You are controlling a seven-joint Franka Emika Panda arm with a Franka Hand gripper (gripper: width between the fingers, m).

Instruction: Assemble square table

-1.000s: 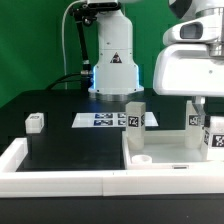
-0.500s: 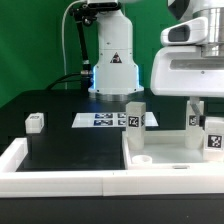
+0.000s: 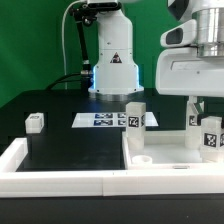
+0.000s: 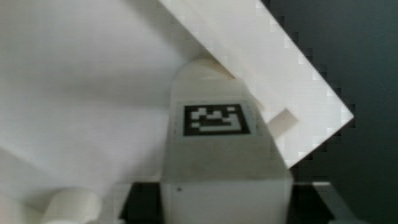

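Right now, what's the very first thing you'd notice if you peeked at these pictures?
The big white robot arm on the exterior view's right, its hand closed on a chunky white leg with a black-and-white tag, over the square table top. Another leg stands upright at the top's far corner, beside the marker board. A small white leg sits alone on the black table, at the exterior view's left.

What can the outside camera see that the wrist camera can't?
Only the exterior view shows the marker board, a loose leg on the exterior view's left, and the arm's base. Only the wrist view shows, up close, the tag on the leg in the hand. Both show the held leg and the square table top.
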